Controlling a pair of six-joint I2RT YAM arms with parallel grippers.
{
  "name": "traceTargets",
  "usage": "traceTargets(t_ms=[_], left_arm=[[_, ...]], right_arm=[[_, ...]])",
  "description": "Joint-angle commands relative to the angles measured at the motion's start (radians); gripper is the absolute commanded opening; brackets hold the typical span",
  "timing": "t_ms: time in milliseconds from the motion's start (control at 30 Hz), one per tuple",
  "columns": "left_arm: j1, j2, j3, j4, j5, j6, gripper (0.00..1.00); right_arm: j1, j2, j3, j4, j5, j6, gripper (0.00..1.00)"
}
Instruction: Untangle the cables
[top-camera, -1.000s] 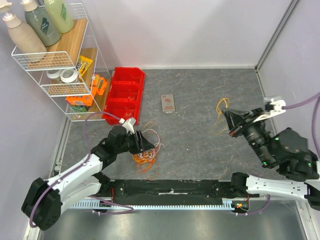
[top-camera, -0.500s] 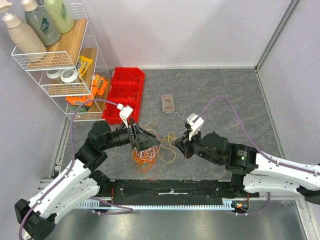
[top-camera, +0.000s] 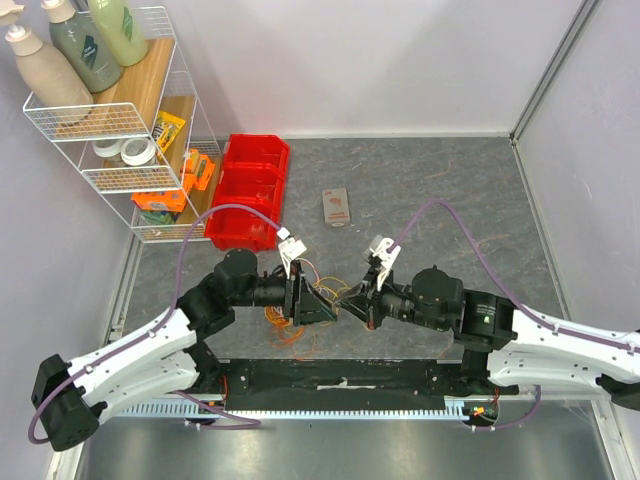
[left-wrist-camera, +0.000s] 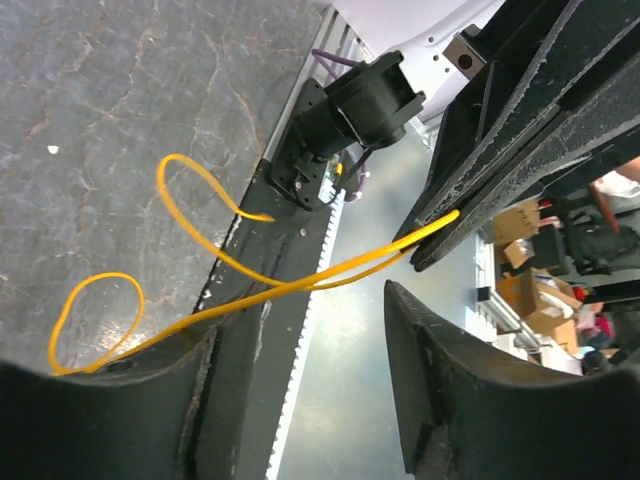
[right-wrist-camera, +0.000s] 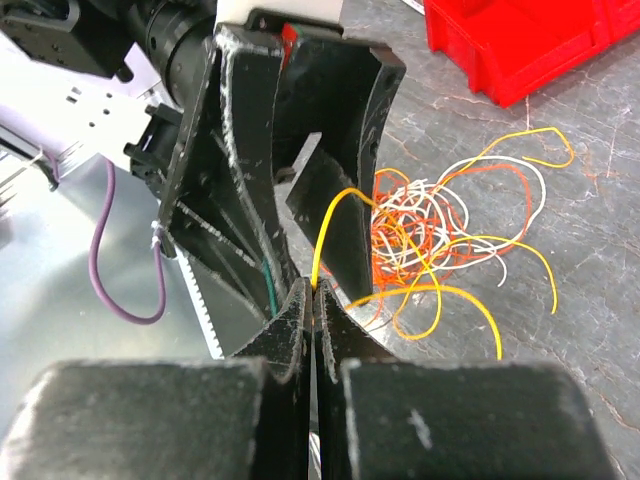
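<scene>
The cables (top-camera: 284, 320) lie as a tangle of orange, white and red wires (right-wrist-camera: 430, 225) on the grey table. My right gripper (right-wrist-camera: 316, 288) is shut on one yellow cable (right-wrist-camera: 330, 225), which loops back down toward the tangle. In the top view it (top-camera: 347, 307) meets my left gripper (top-camera: 322, 308) almost tip to tip just right of the tangle. In the left wrist view the left gripper (left-wrist-camera: 300, 385) is open. The yellow cable (left-wrist-camera: 300, 285) runs from the right gripper's tip across its left finger (left-wrist-camera: 110, 420), and nothing is clamped between its fingers.
Red bins (top-camera: 250, 190) stand behind the tangle, beside a wire rack (top-camera: 130, 130) with bottles and tape at the back left. A small flat card (top-camera: 337, 207) lies mid-table. A black strip (top-camera: 340, 378) runs along the near edge.
The right gripper has carried the yellow cable from the far right to the centre. The left gripper has swung right to face it and now stands open.
</scene>
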Motion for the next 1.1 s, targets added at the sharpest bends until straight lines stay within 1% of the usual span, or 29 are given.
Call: traceTargets(t_ms=[0,67,167,200,300,333,400,433,467,500,567,633,700,767,867,933,1000,1033,1067], left_arm=[[-0.015,-0.027,0.085,-0.068,-0.056,0.158,0.57],[-0.015,-0.076,0.088,-0.102,-0.06,0.208,0.57],[-0.017,-0.165,0.093,-0.162,-0.135,0.257,0.57],[-0.015,-0.191,0.096,-0.179,-0.172,0.267,0.59],[-0.015,-0.243,0.096,-0.205,-0.27,0.273,0.78],[-0.017,-0.246,0.097,-0.208,-0.282,0.279,0.82],[-0.017,-0.225,0.108,-0.208,-0.275,0.29,0.84],[-0.017,-0.202,0.114,-0.207,-0.249,0.302,0.83],[-0.017,-0.176,0.12,-0.211,-0.205,0.313,0.81],[-0.015,-0.151,0.129,-0.211,-0.18,0.317,0.75],[-0.017,-0.107,0.133,-0.196,-0.073,0.325,0.61],[-0.017,-0.079,0.116,-0.152,0.016,0.308,0.58],[-0.018,-0.079,0.082,-0.093,0.064,0.282,0.57],[-0.017,-0.088,0.062,-0.064,0.07,0.271,0.52],[-0.017,-0.094,0.059,-0.078,0.032,0.28,0.39],[-0.017,-0.093,0.074,-0.113,-0.006,0.293,0.17],[-0.017,-0.101,0.093,-0.148,-0.051,0.302,0.04],[-0.017,-0.107,0.1,-0.157,-0.075,0.302,0.02],[-0.017,-0.111,0.107,-0.174,-0.1,0.3,0.02]], right_arm=[[0.0,-0.083,-0.025,0.006,-0.029,-0.021,0.0],[0.0,-0.106,-0.039,-0.002,-0.036,-0.022,0.0],[0.0,-0.112,-0.052,-0.005,-0.075,-0.031,0.0],[0.0,-0.108,-0.052,-0.004,-0.092,-0.037,0.0],[0.0,-0.086,-0.045,0.001,-0.148,-0.05,0.0],[0.0,-0.082,-0.044,0.004,-0.161,-0.051,0.0],[0.0,-0.077,-0.041,0.015,-0.176,-0.05,0.0],[0.0,-0.079,-0.041,0.018,-0.179,-0.048,0.0],[0.0,-0.083,-0.041,0.024,-0.187,-0.048,0.0],[0.0,-0.086,-0.041,0.029,-0.188,-0.047,0.0],[0.0,-0.1,-0.042,0.033,-0.185,-0.045,0.0],[0.0,-0.12,-0.047,0.033,-0.172,-0.045,0.0],[0.0,-0.134,-0.052,0.03,-0.164,-0.041,0.0],[0.0,-0.147,-0.055,0.032,-0.158,-0.039,0.0],[0.0,-0.16,-0.059,0.029,-0.149,-0.039,0.0],[0.0,-0.167,-0.062,0.017,-0.133,-0.039,0.0],[0.0,-0.171,-0.064,-0.008,-0.107,-0.042,0.0],[-0.001,-0.172,-0.067,-0.025,-0.054,-0.042,0.01],[0.0,-0.172,-0.07,-0.049,-0.009,-0.05,0.01]])
